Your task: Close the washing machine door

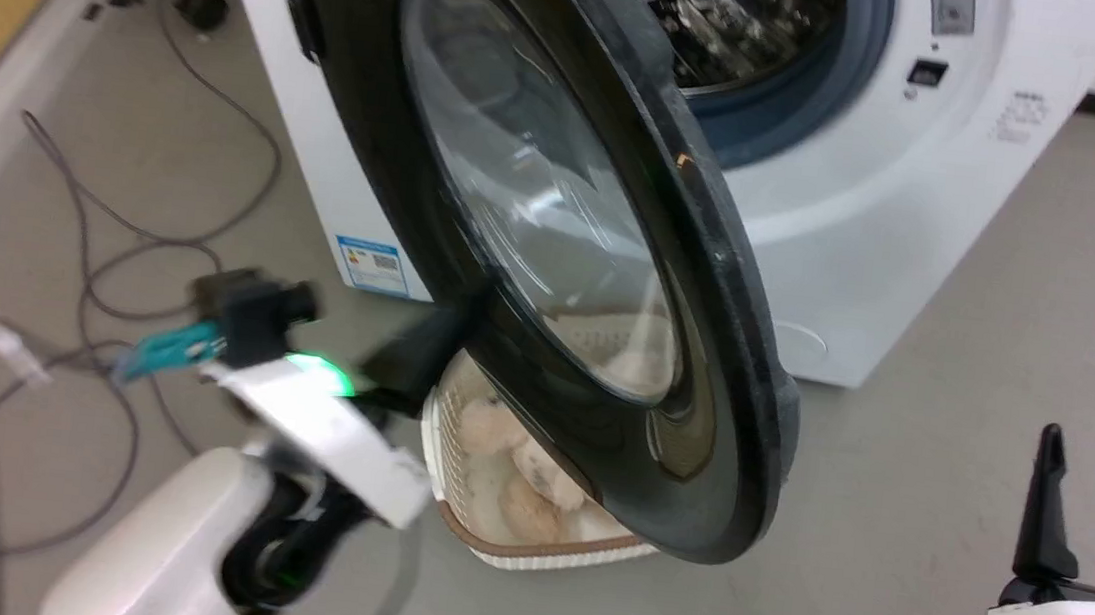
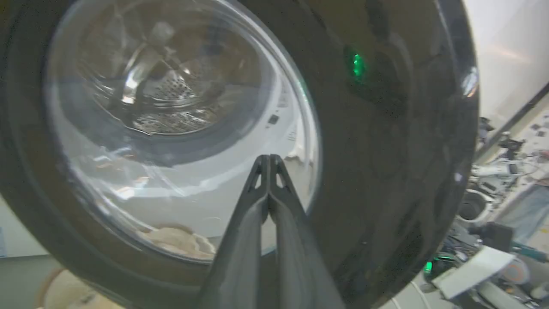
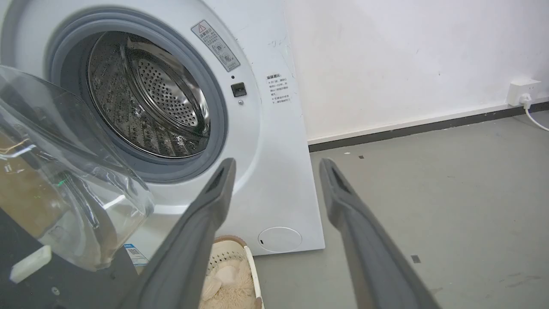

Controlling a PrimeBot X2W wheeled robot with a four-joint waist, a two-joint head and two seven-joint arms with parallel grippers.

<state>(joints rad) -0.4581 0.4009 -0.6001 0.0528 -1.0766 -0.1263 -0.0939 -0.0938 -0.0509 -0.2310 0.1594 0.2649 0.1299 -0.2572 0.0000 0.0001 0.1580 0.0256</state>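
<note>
Grey floor (image 1: 1006,342), white washing machine (image 1: 864,258), door (image 1: 723,365) ajar; left gripper (image 2: 269,161) pinched together at door, right gripper (image 3: 276,171) spread apart.

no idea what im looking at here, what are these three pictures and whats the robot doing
A two-armed robot, filmed by three of its own cameras. The head view looks down at a white washing machine whose round black door stands open, with a cream basket of pale soft items on the floor below. The left wrist view looks along the left gripper, fingers shut together against the door's outer face, holding nothing. The right wrist view shows the right gripper open and empty, facing the steel drum.
</note>
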